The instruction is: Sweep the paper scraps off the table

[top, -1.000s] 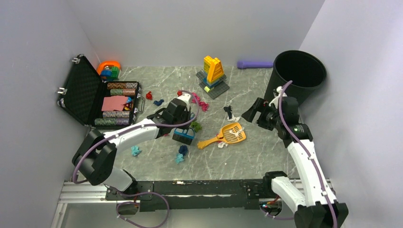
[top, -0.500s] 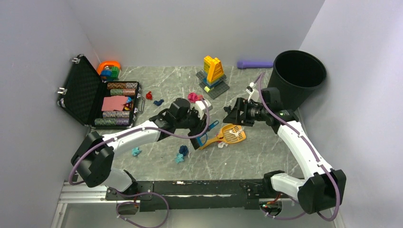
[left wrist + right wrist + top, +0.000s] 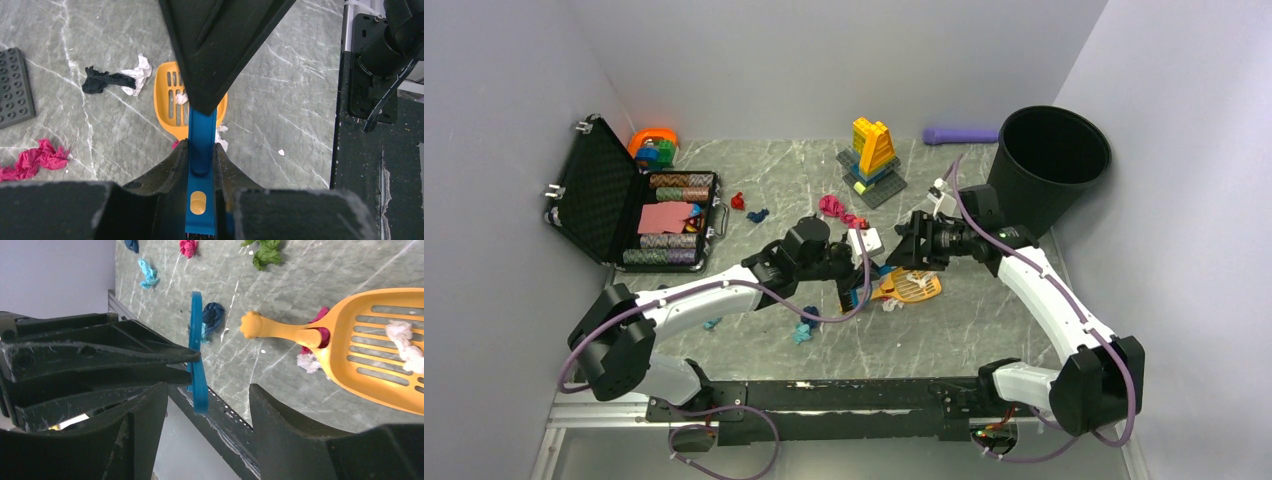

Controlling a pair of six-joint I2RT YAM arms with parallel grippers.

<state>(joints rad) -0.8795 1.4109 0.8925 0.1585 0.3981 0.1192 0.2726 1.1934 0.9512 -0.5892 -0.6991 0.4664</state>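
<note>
My left gripper point(image 3: 201, 149) clamps the brush point(image 3: 202, 125) beside the scoop point(image 3: 167, 95), right gripper point(image 3: 205, 400) agape; scraps point(image 3: 35, 159) look light, soft; better swept than pinched.

2 left fingers point(image 3: 172, 170) at bottom edge, clamped on blue handle point(image 3: 202, 135) with yellow oval inset. Black wedge-shaped part point(image 3: 220, 45) covers handle's far end. Behind it, orange slotted scoop point(image 3: 169, 102) on grey marble surface point(image 3: 280, 100), white scrap point(image 3: 181, 98) on its slots. Black scrap point(image 3: 102, 80) touches white scrap point(image 3: 138, 74). Pink scrap point(image 3: 35, 160) at left. Grey studded plate point(image 3: 15, 87) at left edge. Black rail point(image 3: 370, 75) at right.
</note>
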